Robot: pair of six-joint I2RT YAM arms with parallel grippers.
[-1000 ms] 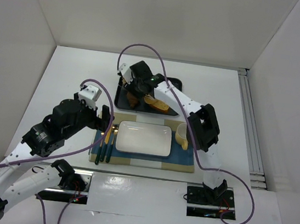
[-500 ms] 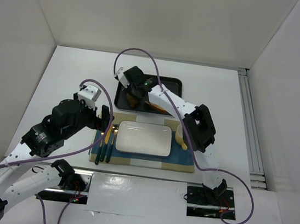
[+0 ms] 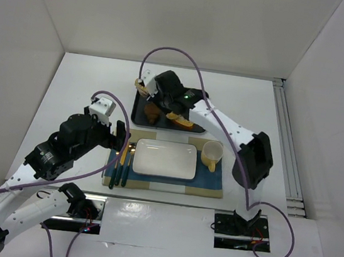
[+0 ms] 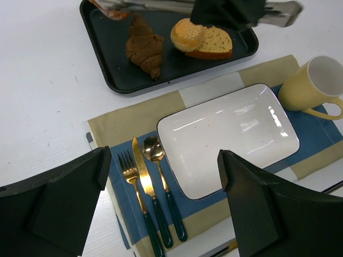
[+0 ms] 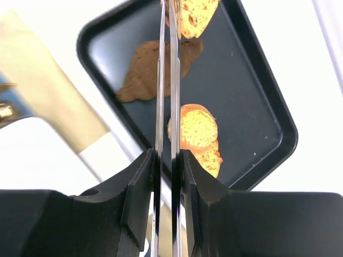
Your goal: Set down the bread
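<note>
White tabletop (image 3: 82,91) — 3 plain white walls (image 3: 173,21), even light

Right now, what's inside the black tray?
A brown pastry, a round roll resting on a wider slice, and the bread, pinched in tongs at the far corner. The right gripper hides part of the tray.

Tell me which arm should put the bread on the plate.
Right. The right gripper clamps the tongs, which pinch the bread over the tray. The left gripper hangs open and empty near the cutlery.
</note>
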